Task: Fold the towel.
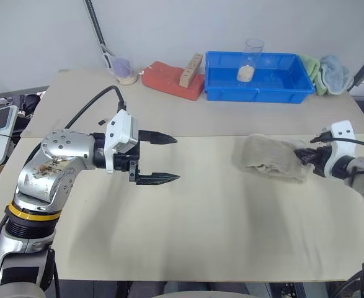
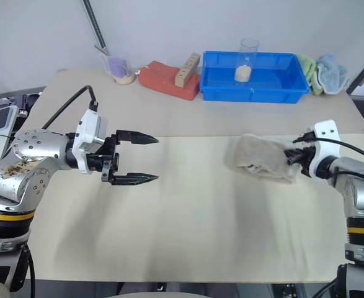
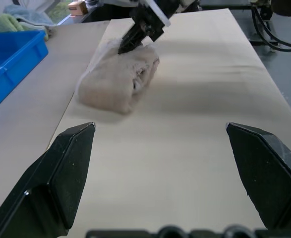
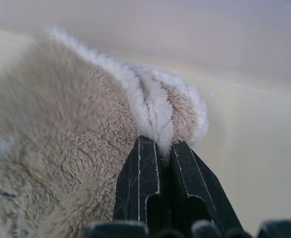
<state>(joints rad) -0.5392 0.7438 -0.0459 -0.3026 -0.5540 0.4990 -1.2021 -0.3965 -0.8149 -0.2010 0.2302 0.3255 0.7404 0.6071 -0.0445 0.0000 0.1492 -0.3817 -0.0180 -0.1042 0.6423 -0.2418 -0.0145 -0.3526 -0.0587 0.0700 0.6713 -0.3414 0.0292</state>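
Observation:
The beige towel (image 1: 270, 158) lies folded into a compact bundle on the right side of the table. My right gripper (image 1: 304, 155) is at its right end, shut on a white-edged fold of the cloth. The right wrist view shows that fold (image 4: 152, 111) pinched between the closed black fingers (image 4: 140, 183). My left gripper (image 1: 177, 159) hovers over the table's left half, well away from the towel, open and empty, pointing toward it. In the left wrist view the towel (image 3: 115, 82) lies beyond the wide-apart fingers, with the right gripper (image 3: 128, 45) at its far end.
At the back stands a blue bin (image 1: 256, 95) holding a clear cup (image 1: 251, 59). Left of it lie a red object (image 1: 169, 79) with a wooden block (image 1: 191, 69) and a small cup (image 1: 124, 71). Green (image 1: 312, 67) and light-blue (image 1: 337, 73) cloths lie right of the bin.

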